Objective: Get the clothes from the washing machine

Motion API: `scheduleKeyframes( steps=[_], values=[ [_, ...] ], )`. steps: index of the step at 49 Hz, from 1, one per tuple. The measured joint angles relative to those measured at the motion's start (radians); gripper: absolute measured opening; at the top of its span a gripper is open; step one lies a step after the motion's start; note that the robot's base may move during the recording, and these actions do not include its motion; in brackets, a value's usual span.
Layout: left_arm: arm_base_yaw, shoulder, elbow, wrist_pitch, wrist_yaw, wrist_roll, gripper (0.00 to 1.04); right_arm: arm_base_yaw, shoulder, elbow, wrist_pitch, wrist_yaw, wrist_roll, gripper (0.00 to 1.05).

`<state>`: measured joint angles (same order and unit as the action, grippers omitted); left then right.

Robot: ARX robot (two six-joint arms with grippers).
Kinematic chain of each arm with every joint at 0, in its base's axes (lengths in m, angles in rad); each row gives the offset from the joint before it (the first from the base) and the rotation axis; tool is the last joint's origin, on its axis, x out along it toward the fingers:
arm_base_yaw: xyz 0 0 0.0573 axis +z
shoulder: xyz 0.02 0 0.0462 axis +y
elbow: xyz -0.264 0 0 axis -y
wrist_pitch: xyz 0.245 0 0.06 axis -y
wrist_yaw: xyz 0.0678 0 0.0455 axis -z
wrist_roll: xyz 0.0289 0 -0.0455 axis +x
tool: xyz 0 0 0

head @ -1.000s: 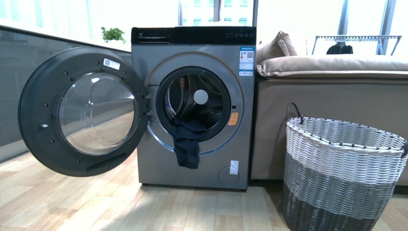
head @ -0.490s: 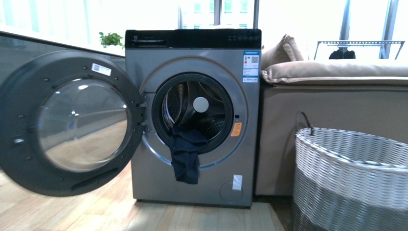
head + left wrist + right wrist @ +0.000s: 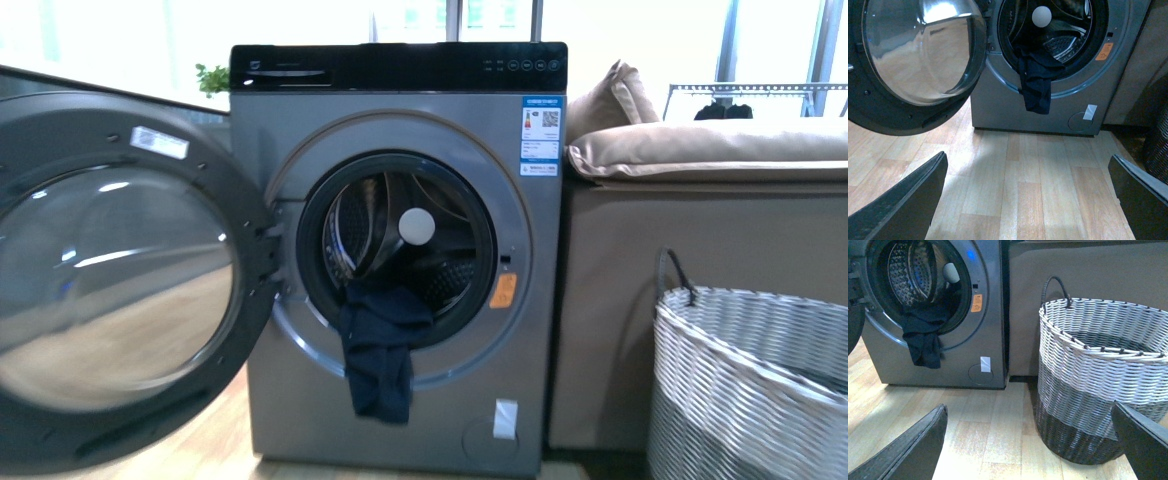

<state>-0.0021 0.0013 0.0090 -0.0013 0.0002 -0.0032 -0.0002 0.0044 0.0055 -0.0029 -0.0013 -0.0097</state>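
Observation:
The silver-grey washing machine (image 3: 300, 420) stands ahead with its round door (image 3: 110, 290) swung open to the left. The dark navy clothes (image 3: 378, 350) hang out of the drum mouth over the lower rim; they also show in the left wrist view (image 3: 1036, 85) and the right wrist view (image 3: 923, 337). My left gripper (image 3: 1028, 200) is open and empty above the wooden floor, well short of the machine (image 3: 1013, 115). My right gripper (image 3: 1030, 445) is open and empty, facing the machine (image 3: 990, 305) and the basket. Neither arm shows in the front view.
A grey-and-white woven basket (image 3: 750, 390) stands on the floor right of the machine, close before my right gripper (image 3: 1098, 385). A beige sofa (image 3: 700, 200) sits behind it against the machine's right side. The open door reaches far into the left floor space.
The front view has moved closer to the washing machine. The machine and door look larger, and the basket has slid toward the right edge. The clothes hang as before.

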Motion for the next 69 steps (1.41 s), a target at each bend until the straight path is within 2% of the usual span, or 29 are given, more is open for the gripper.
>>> scheduleKeyframes(
  steps=[69],
  values=[
    [0.000, -0.001, 0.000, -0.001, 0.000, 0.000, 0.98, 0.000, 0.000, 0.000, 0.001, 0.000, 0.000, 0.97]
  ],
)
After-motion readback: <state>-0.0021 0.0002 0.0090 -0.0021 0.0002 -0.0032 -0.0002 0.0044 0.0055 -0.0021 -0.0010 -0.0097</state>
